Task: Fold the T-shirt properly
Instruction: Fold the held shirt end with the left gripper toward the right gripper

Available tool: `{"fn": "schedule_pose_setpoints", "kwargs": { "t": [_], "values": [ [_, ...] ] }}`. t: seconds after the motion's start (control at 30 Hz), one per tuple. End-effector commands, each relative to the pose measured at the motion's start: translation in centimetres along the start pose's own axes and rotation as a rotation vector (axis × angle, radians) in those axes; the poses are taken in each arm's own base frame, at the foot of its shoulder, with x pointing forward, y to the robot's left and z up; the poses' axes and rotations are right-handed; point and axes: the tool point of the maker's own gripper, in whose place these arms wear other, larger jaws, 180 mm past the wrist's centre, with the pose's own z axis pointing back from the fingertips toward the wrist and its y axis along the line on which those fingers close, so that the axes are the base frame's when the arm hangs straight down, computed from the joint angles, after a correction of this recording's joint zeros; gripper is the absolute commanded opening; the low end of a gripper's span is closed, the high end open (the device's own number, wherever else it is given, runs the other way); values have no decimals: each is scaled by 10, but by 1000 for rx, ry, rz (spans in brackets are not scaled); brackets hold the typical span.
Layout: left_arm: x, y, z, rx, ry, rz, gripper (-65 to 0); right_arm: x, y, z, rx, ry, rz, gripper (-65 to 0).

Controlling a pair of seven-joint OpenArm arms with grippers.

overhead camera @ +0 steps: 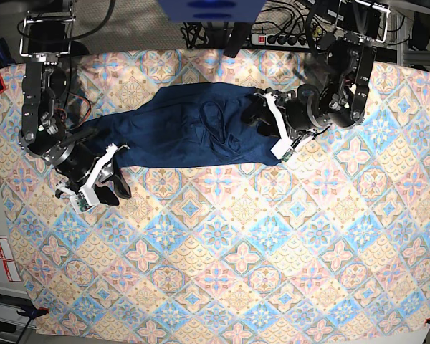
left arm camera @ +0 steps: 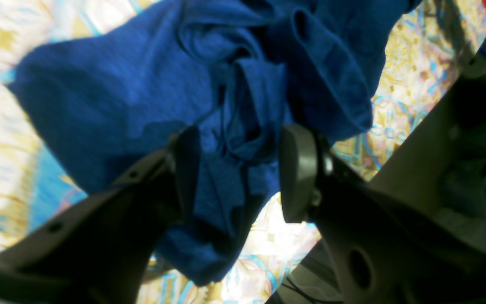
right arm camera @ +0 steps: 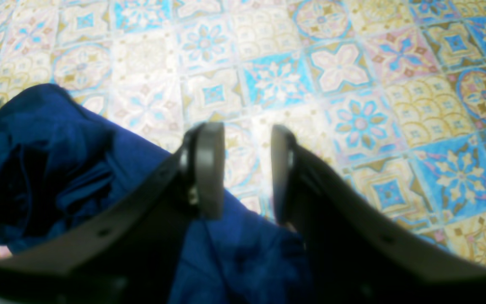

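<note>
Patterned tablecloth (overhead camera: 222, 244) bears the rumpled T-shirt (overhead camera: 193, 132); both the left gripper (left arm camera: 238, 169) and the right gripper (right arm camera: 247, 169) gape empty, so pinch one edge layer and spread it flat.

surface: patterned tile cloth (overhead camera: 222, 244) | top edge: power strip (overhead camera: 283, 39), cables | light: bright, even

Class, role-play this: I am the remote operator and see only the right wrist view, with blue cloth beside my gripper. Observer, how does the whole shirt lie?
Observer: The T-shirt lies bunched in a long strip across the far part of the patterned tablecloth, not yet folded.
Operator: Where is the other arm?
Observer: The left gripper is over the shirt's opposite end.
Operator: Is it gripping?
Observer: No, its jaws stand apart, with crumpled cloth showing in the gap.
Operator: And mine?
Observer: The right gripper sits near the strip's other end, open, holding nothing.
</note>
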Motion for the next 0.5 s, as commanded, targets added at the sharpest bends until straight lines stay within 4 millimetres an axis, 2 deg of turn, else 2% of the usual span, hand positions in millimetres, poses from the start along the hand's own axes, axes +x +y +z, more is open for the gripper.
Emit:
{"fn": "schedule_pose_setpoints", "kwargs": {
  "t": [0.0,0.1,0.17,0.33,0.47],
  "values": [
    [-4,7,-5,1,6,33,-356,20,-5,4,-4,-60,21,-467],
    [-3,-9,-24,-53,27,30,-356,20,-4,3,-3,-60,21,-467],
    [-8,-29,-32,-106,55,-3,-356,20,-4,3,-3,-60,21,-467],
    [-8,-60,-46,-185,97,-89,-356,20,-4,3,-3,-60,21,-467],
    [-12,-70,-48,-210,112,-108,-356,20,-5,4,-4,-60,21,-467]
  ]
}}
